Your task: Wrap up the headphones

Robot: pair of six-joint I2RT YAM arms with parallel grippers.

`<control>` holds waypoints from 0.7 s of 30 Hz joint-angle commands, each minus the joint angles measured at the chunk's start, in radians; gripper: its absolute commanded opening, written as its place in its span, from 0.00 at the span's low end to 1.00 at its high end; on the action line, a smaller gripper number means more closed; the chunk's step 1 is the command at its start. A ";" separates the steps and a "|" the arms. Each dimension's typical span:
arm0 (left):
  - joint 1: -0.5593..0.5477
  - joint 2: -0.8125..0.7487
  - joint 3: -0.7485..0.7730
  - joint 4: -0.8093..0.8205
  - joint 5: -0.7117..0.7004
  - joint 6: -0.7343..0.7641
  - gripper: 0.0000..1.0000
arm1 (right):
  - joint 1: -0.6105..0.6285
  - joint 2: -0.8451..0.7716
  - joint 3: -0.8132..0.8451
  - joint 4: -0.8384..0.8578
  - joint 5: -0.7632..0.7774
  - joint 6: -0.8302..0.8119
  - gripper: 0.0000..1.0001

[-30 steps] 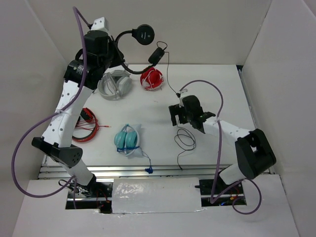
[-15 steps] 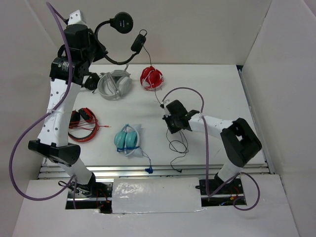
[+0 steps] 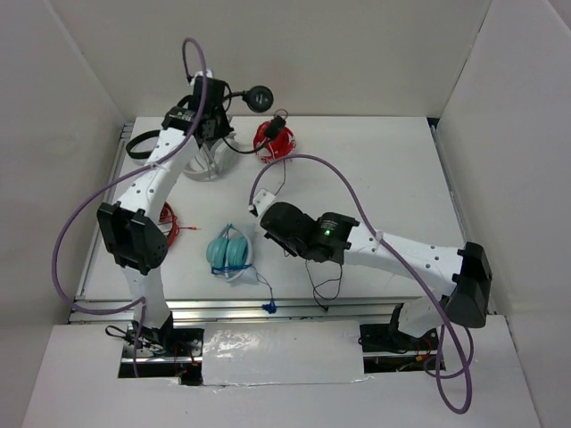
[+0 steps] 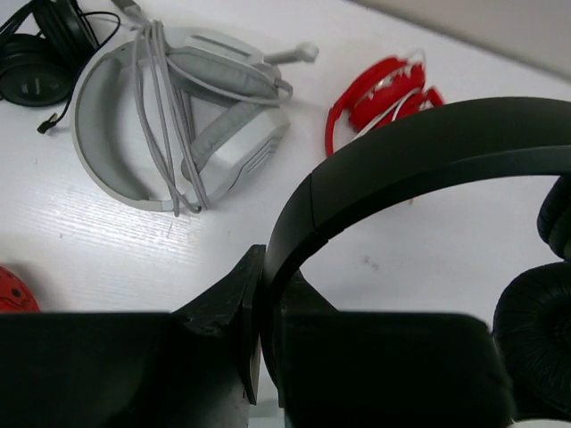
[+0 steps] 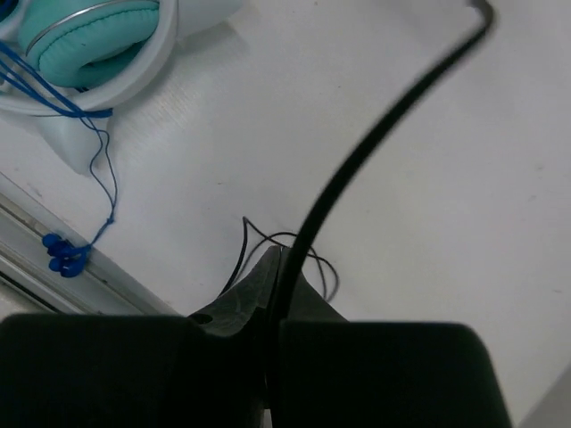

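Here the left pincer [image 4: 260,299] is clamped on the headband [image 4: 428,152] of the black headphones [image 3: 260,98]. The thin band is pinched between its two fingers where it curves up and to the right. One padded earcup [image 4: 535,312] hangs at the right edge of that wrist view. The set is held in the air over the far left part of the table [image 3: 401,169]. Below it lies a white headset [image 4: 178,125] wrapped in its own grey cord, with a red headset [image 4: 384,94] just to the right; both rest on the table.

The right pincer [image 5: 275,281] is shut tight on the cable [image 5: 375,134] of the black headphones. The cable slips in between the fingers and runs up and away to the far right of that wrist view. From above, this pincer sits around mid-table, and the cable rises from it towards the raised set, passing the red headset. Nearer than the pincer, the remaining cable lies in loose loops on the table. To the left of the right pincer a teal headset [image 3: 229,251] rests on the table, its blue cord [image 5: 98,152] trailing to a blue plug [image 5: 62,254] at the near edge.
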 commanded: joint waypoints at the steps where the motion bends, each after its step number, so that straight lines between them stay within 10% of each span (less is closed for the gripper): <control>1: -0.063 -0.030 -0.063 0.126 -0.022 0.102 0.00 | 0.057 0.028 0.134 -0.214 0.181 -0.104 0.00; 21: -0.422 -0.192 -0.605 0.475 0.306 0.691 0.00 | -0.406 -0.168 0.366 -0.153 -0.289 -0.762 0.00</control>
